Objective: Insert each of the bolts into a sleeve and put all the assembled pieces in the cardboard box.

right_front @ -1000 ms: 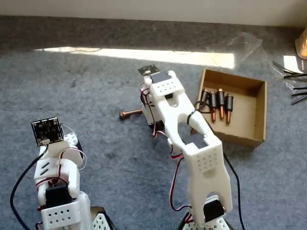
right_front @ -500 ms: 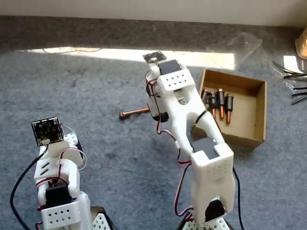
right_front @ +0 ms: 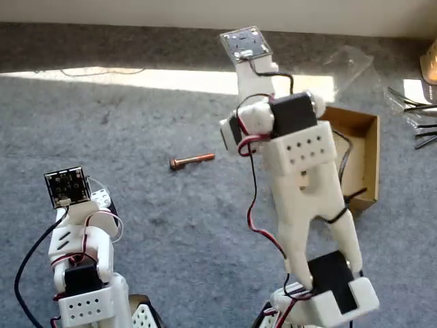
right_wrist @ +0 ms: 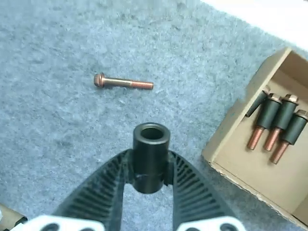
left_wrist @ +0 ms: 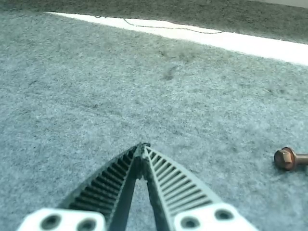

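Grey carpet covers the desk (right_front: 136, 116). The box (right_wrist: 231, 139) holds four assemblies. The right gripper (right_wrist: 149, 166) clamps a sleeve (right_wrist: 151, 139) bore-up above the carpet; the left gripper (left_wrist: 143, 147) is closed and empty. The last bolt (right_wrist: 123, 82) lies loose nearby. If it goes in tilted, it could jam at the bore or lever the sleeve askew.

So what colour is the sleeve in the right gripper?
Black. The sleeve in the right gripper shows best in the right wrist view.

The bolt (right_front: 192, 160) lies alone in the middle of the tabletop (right_front: 123, 116), with bare grey surface free on every side of it. Toward the right edge, the raised right arm (right_front: 307, 178) hangs above the way to the cardboard box (right_front: 351, 117) and covers its near left part.
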Robot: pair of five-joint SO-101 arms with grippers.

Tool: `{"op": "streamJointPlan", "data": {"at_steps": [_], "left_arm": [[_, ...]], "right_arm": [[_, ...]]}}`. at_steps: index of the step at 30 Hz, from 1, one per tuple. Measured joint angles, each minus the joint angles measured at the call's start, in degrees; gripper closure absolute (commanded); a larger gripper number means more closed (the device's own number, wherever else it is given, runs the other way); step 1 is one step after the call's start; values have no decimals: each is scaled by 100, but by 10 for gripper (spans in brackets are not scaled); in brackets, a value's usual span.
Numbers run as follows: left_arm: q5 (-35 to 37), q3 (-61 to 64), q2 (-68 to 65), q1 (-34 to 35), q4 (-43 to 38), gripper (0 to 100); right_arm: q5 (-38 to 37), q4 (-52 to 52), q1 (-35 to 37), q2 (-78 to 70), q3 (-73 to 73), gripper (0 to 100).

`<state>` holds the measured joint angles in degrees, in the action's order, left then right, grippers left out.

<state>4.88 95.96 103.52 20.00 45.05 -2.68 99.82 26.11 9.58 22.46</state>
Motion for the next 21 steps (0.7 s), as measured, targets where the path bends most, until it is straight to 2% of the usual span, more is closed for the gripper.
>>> {"op": "streamJointPlan", "data": {"at_steps": [11, 16, 21], "left_arm": [[0, 0, 0, 0, 0, 979], [0, 0, 0, 0, 0, 979], [0, 0, 0, 0, 0, 979]], "right_arm": [[-97, -88, 0, 2998, -1829, 995], [-712, -941, 0, 4404, -3429, 995], [-958, -2251, -18, 5934, -5591, 995]]}}
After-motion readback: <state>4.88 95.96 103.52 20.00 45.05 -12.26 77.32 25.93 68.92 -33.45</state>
